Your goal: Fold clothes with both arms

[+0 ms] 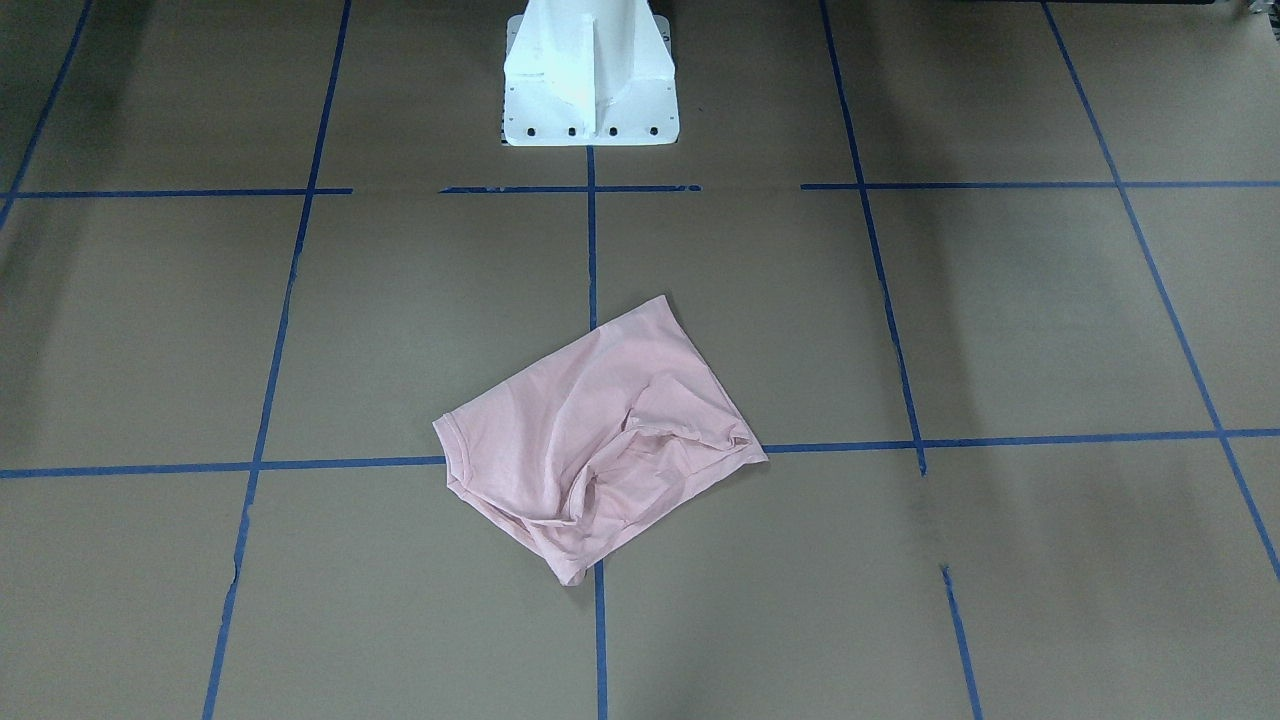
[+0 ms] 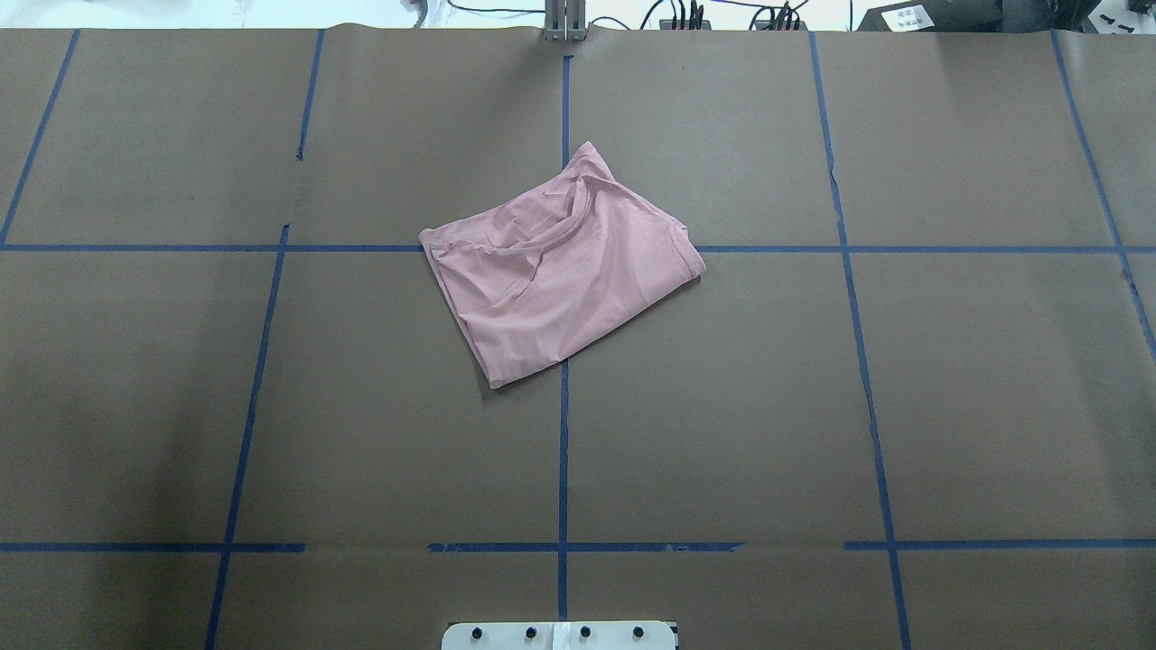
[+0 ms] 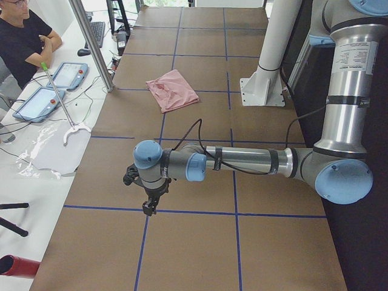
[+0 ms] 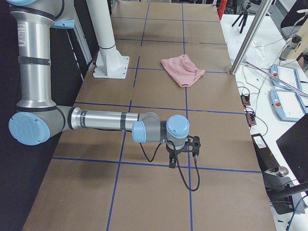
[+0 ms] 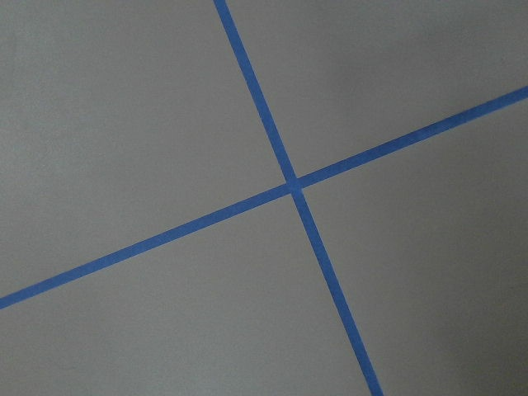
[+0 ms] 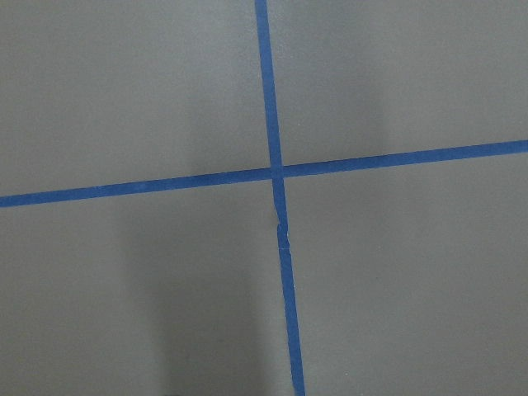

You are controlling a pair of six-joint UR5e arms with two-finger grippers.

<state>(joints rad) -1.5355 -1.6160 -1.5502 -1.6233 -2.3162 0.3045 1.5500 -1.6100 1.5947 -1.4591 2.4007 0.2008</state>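
We count two arms: left arm (image 3: 242, 162) and right arm (image 4: 106, 120) each stretch low over one counter (image 2: 813, 406) end, left end effector (image 3: 148, 207) and right end effector (image 4: 172, 162) pointing down; their opening we cannot tell. One folded pink T-shirt (image 2: 560, 271) lies mid-counter.

A brown paper-covered table (image 2: 722, 406) carries a grid of blue tape lines (image 2: 563, 451). Beside it runs a white bench (image 3: 63, 163) with 2 tablets (image 3: 68, 76), a keyboard (image 3: 96, 31) and cables. A person in black (image 3: 24, 42) sits there, near a slanting metal post (image 3: 92, 42).
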